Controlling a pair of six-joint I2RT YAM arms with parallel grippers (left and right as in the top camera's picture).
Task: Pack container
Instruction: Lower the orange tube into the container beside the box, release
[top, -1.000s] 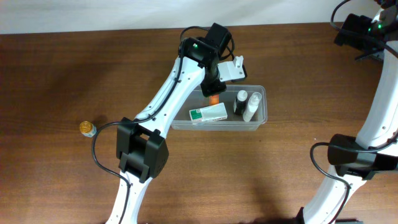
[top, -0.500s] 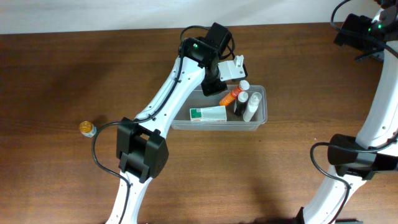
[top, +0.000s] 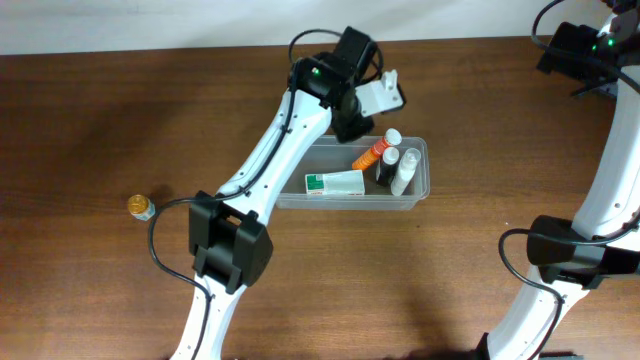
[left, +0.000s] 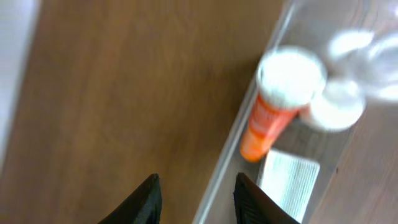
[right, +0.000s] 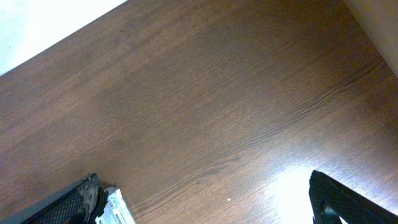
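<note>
The container sits mid-counter, a clear tub with rounded corners and a rim, and it's already carrying cargo. A green-and-white box lies flat at its left. An orange tube with a white cap leans along the back wall, and a dark bottle and a white bottle stand side by side at the right end. The left claw hovers just over the tub's back rim, fingers spread with nothing between them. The right claw is parked well away over bare wood at the far right corner, also spread wide and empty. One small amber jar waits alone, well apart on the left side of the counter, and that looks like the piece left to pack. As for handling, the tub reads as thin, light plastic with walls that would likely flex under a squeeze, and smooth enough to slide on the wood if nudged. I'd say the rim at a short end or a corner is the stiffest place to pinch. A pinch mid-wall might bow it, and the upright bottles look ready to topple if it jerks. The jar is small and round, so it probably wants a grip across its sides, just under the lid.
</note>
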